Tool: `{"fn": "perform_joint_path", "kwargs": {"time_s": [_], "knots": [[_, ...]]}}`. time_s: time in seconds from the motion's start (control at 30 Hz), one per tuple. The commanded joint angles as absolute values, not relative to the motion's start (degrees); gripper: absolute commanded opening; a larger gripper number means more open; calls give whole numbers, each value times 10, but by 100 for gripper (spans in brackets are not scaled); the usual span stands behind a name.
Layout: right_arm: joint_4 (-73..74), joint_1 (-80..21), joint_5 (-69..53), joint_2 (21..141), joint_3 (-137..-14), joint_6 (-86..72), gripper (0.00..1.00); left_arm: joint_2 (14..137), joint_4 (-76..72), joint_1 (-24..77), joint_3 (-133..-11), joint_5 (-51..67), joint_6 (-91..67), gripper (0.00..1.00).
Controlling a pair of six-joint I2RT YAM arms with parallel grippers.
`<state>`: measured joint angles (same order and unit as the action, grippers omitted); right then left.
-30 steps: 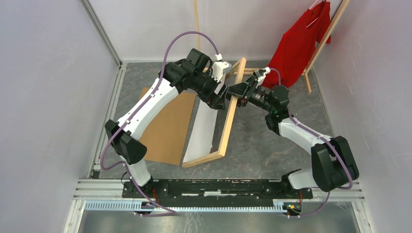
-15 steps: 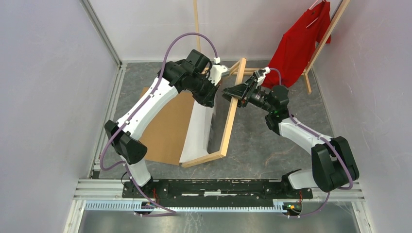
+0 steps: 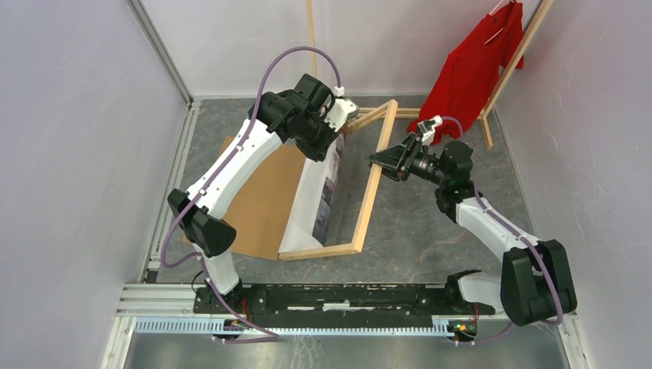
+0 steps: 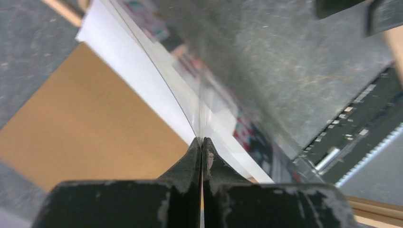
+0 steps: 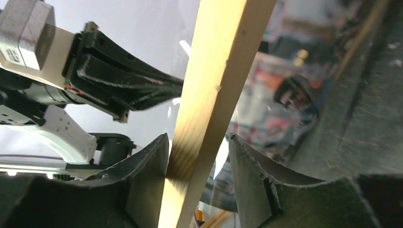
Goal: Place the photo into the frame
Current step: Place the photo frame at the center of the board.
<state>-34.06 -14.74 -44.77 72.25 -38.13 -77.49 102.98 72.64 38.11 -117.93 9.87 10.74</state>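
Observation:
The photo (image 3: 306,204) stands on its long edge inside the frame (image 3: 374,177), white reverse to the left and street print to the right. My left gripper (image 3: 339,132) is shut on its far top edge. In the left wrist view the thin sheet (image 4: 142,61) runs out from between the closed tips of that gripper (image 4: 203,138). The light wooden frame is tipped up, its left rail on the table. My right gripper (image 3: 378,160) straddles the raised right rail. The right wrist view has the rail (image 5: 218,71) against the left finger of my right gripper (image 5: 199,136), with a gap to the other finger.
A brown cardboard backing board (image 3: 261,200) lies flat on the grey table, left of the photo. A red shirt (image 3: 469,73) hangs on a wooden rack (image 3: 523,54) at the back right. Metal rails run along the left and near edges.
My left gripper has shut on the photo's top edge. The right gripper moved right and took the frame's raised rail with it. The photo's printed face now shows.

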Motion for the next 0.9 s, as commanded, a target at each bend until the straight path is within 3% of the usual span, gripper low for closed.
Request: {"fn": "perform_joint_path", "kwargs": {"time_s": [0.0,0.17,0.43,0.7,0.87], "knots": [[-250,-115,-488,694,-366,-683,55,1008,705,366,-1182,-56,196,2],[-149,-91,-497,692,-382,-594,54,967,663,354,-1124,-173,268,2],[-48,-90,-479,706,-422,-506,49,948,669,346,-1160,-249,326,2],[81,-77,-442,732,-463,-389,45,901,654,341,-1078,-264,337,2],[224,-72,-327,773,-517,-252,38,897,659,341,-1079,-256,341,2]]}}
